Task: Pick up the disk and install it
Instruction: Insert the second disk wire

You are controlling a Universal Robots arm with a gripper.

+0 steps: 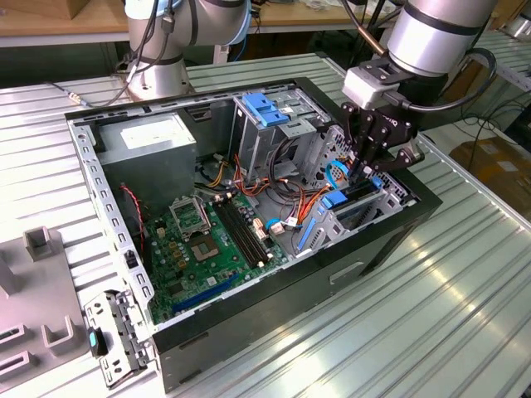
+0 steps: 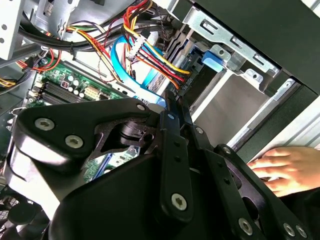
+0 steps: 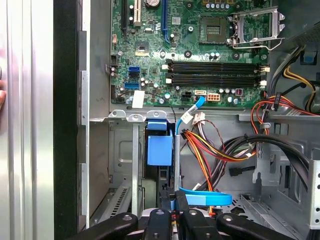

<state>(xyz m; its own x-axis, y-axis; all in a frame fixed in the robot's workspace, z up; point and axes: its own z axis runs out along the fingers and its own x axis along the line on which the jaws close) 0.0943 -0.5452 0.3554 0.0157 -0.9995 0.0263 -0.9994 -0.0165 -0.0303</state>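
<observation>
One disk [image 3: 164, 182] stood on its edge, part-way down in the drive bay [image 3: 120, 165] at the front corner of the open computer case [image 1: 290, 298]. In the first wrist view it showed as a dark slab with a blue plastic tab [image 3: 160, 149] over its far end. The gripper [image 3: 172, 212] hung directly above it, and its fingers [image 3: 160, 220] looked clenched on the disk's upper edge with hardly any gap between them. In the exterior view the gripper [image 1: 371, 166] reached down into that same corner, on the exterior view's right.

A flat blue cable [image 3: 205, 199] curled just beside the fingers, and a bundle of coloured wires [image 3: 215, 150] ran past the bay on the same side. Beyond them lay the green motherboard [image 3: 200, 60], with the grey power supply [image 1: 158, 145] in the far corner of the case. A person's hand [image 2: 287, 170] rested outside the case wall, near the bay. The case sat on a ribbed metal table [image 1: 465, 282].

By my reading the pick-up was done and the install step was in hand, the disk entered but not clearly seated. Finishing it would call for a straight push along the bay's walls, with the disk kept square. The blue cable would have to stay clear of the slot.
</observation>
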